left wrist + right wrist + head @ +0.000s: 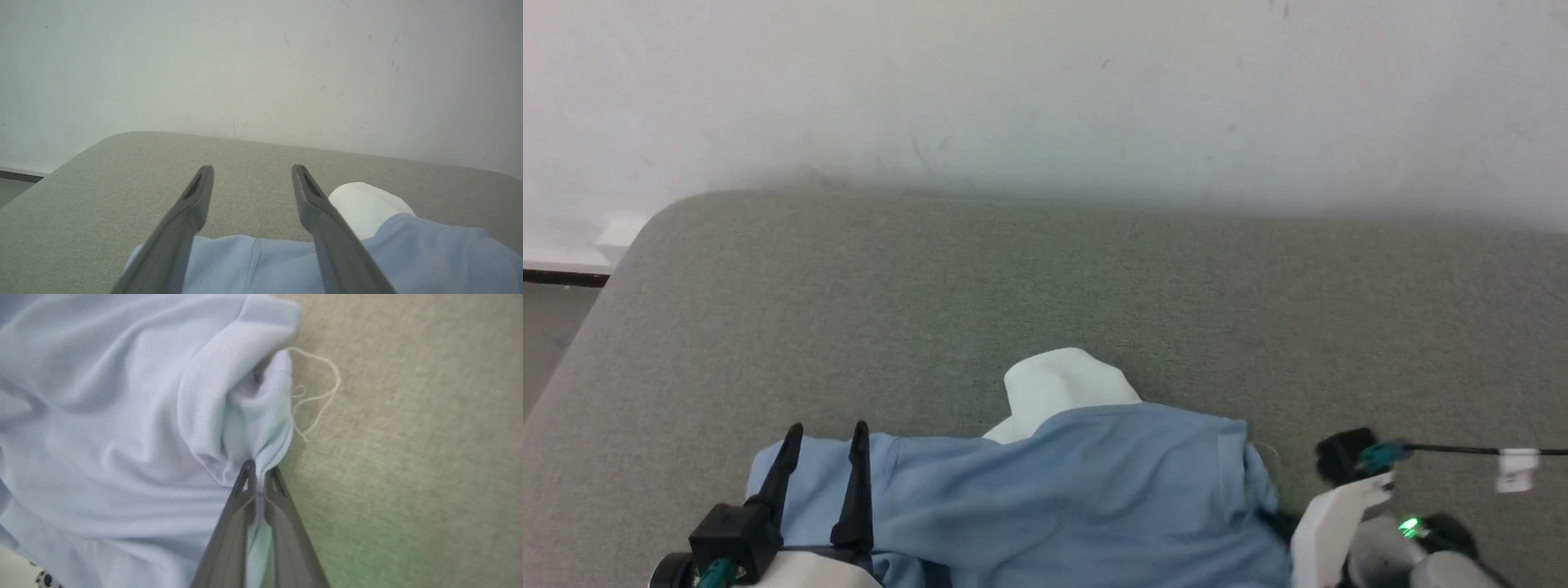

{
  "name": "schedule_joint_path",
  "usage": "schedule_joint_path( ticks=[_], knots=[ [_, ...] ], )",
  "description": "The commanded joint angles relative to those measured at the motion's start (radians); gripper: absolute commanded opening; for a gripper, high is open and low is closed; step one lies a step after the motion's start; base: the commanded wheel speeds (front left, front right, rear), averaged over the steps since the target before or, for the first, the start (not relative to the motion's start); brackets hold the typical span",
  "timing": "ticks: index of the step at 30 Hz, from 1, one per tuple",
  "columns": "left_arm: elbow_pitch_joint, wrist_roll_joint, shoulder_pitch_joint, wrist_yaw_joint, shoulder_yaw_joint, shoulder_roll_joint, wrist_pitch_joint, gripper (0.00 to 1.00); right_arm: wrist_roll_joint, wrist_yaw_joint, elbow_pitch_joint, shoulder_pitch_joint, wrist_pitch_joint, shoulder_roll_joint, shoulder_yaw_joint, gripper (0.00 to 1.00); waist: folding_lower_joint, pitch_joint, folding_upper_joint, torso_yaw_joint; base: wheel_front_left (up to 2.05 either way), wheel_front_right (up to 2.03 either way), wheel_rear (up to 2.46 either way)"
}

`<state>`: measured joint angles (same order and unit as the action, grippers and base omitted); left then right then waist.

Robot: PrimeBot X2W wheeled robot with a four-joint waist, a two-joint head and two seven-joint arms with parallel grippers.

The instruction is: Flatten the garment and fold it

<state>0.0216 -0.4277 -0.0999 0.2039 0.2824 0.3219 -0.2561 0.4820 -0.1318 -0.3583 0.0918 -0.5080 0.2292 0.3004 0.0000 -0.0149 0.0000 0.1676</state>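
Head view: the blue shirt (1062, 498) lies rumpled at the near edge of the grey-green cushion (1013, 286), between my two arms. A piece of white fabric (1058, 388) pokes out from under its far edge. My left pincer (826, 429) is over the shirt's left end, fingers spread with nothing between them. My right arm (1327, 523) sits at the shirt's right edge.

Left wrist view: my fingers stand wide apart and empty above the shirt's edge. The white fabric is just right of them, with a pale wall (261, 61) beyond.

Right wrist view: my right pincer (259, 469) is pinched tight on a fold of the shirt's edge, and the cloth puckers above the tips. A loose pale thread (322, 392) lies on the cushion just beside that fold.
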Motion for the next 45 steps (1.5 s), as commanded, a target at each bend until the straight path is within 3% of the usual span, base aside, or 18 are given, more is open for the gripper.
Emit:
schedule_joint_path(
  ticks=[1, 6, 12, 13, 15, 16, 28, 33, 39, 44, 45],
  knots=[
    [-0.003, 0.008, -0.008, 0.005, -0.005, -0.004, -0.005, 1.00, -0.027, 0.001, 0.022, 0.024, 0.076, 0.021, -0.043, 0.00, 0.0000, -0.001, 0.0000, -0.015, 0.00, 0.00, 0.00],
    [-0.005, 0.010, -0.009, 0.005, -0.009, -0.006, -0.005, 1.00, -0.101, 0.001, 0.106, 0.019, 0.264, 0.000, -0.285, 0.00, 0.0000, 0.006, 0.0000, -0.048, 0.00, 0.00, 0.00],
    [-0.014, 0.009, -0.005, 0.004, -0.007, -0.015, -0.005, 1.00, -0.181, 0.001, 0.125, -0.148, 0.254, -0.079, -0.534, 0.00, 0.0000, 0.021, 0.0000, -0.076, 0.00, 0.00, 0.00],
    [-0.016, 0.007, -0.005, 0.004, -0.007, -0.016, -0.005, 1.00, -0.191, 0.001, 0.120, -0.178, 0.243, -0.096, -0.560, 0.08, 0.0000, 0.023, 0.0000, -0.081, 0.00, 0.00, 0.00],
    [-0.022, 0.004, -0.006, 0.005, -0.009, -0.016, -0.005, 1.00, -0.213, 0.001, 0.108, -0.231, 0.212, -0.123, -0.588, 0.49, 0.0000, 0.026, 0.0000, -0.091, 0.00, 0.00, 0.00],
    [-0.025, 0.002, -0.007, 0.005, -0.011, -0.016, -0.005, 1.00, -0.213, 0.001, 0.108, -0.249, 0.201, -0.136, -0.592, 1.00, 0.0000, 0.029, 0.0000, -0.097, 0.00, 0.00, 0.00],
    [-0.045, -0.010, 0.000, 0.007, -0.015, -0.013, -0.004, 1.00, -0.185, 0.001, 0.273, -0.243, 0.306, -0.170, -0.583, 1.00, 0.0000, 0.032, 0.0000, -0.125, 0.00, 0.00, 0.00],
    [-0.040, -0.008, 0.021, 0.006, -0.008, -0.017, -0.004, 1.00, -0.196, 0.001, 0.234, -0.158, 0.175, -0.068, -0.509, 1.00, 0.0000, 0.048, 0.0000, -0.115, 0.00, 0.00, 0.00],
    [-0.042, 0.000, 0.066, -0.004, 0.007, -0.031, -0.004, 1.00, -0.156, 0.001, 0.076, -0.045, 0.019, 0.097, -0.380, 1.00, 0.0000, 0.078, 0.0000, -0.075, 0.00, 0.00, 0.00],
    [-0.052, 0.004, 0.089, -0.013, 0.011, -0.051, -0.005, 1.00, -0.094, 0.001, -0.055, 0.026, -0.053, 0.166, -0.266, 1.00, 0.0000, 0.105, 0.0000, -0.054, 0.00, 0.00, 0.00],
    [-0.055, 0.004, 0.093, -0.016, 0.010, -0.054, -0.005, 1.00, -0.080, 0.001, -0.079, 0.033, -0.077, 0.174, -0.240, 0.85, 0.0000, 0.110, 0.0000, -0.053, 0.00, 0.00, 0.00]
  ],
)
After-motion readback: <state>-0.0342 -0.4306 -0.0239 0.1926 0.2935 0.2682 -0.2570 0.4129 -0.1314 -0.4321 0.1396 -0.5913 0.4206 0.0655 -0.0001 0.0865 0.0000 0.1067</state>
